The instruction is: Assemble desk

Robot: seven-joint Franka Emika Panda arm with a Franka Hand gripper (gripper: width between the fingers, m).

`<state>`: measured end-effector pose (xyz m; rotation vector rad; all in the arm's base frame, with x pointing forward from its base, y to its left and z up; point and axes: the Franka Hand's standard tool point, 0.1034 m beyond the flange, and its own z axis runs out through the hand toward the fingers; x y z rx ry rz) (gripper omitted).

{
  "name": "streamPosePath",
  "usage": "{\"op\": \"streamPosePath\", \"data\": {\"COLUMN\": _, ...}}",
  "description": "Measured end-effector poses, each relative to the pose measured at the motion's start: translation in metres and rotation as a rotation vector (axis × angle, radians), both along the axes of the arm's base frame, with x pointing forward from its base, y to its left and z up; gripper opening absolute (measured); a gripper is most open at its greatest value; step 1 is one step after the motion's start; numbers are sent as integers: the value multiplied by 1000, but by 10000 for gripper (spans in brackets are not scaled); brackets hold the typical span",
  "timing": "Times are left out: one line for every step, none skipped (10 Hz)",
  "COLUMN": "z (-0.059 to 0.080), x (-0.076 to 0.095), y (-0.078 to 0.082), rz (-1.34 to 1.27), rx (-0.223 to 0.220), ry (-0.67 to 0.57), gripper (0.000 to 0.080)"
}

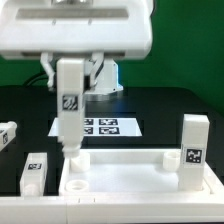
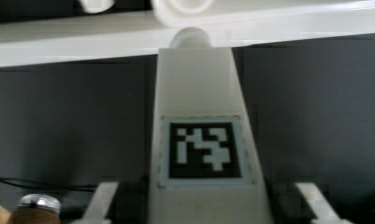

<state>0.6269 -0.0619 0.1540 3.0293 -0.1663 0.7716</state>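
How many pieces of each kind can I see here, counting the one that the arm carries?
Legs: 4
Tabletop: 1
Marker board: 1
Total: 6

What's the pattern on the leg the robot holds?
A black-and-white square tag on the white leg; clearest in the wrist view.

Black table [image 1: 178,108] — tabletop [image 1: 125,160], legs [image 1: 34,172], marker board [image 1: 105,127]

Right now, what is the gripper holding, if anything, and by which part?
A leg, held upright. The gripper is shut on its upper end, with a finger on either side. The leg's lower end is at a corner of the tabletop.
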Motion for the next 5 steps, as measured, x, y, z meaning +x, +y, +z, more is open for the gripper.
{"op": "streamPosePath", "data": {"z": -3, "x": 3, "y": 2, "rz": 3, "rx": 11, "ry": 16, "gripper": 284}}
{"op": "streamPosePath", "data": {"z": -9, "x": 3, "y": 5, "rz": 7, "rx": 12, "ry": 25, "gripper": 284}}
{"op": "streamPosePath", "data": {"z": -16, "x": 1, "y": 5, "rz": 7, "rx": 12, "ry": 34, "gripper": 284}}
{"op": "streamPosePath", "data": {"z": -20, "x": 0, "y": 7, "rz": 8, "rx": 8, "ry": 34, "gripper": 284}}
{"op": "streamPosePath", "data": {"z": -25, "x": 0, "y": 8, "rz": 10, "rx": 3, "ry": 32, "gripper": 284}}
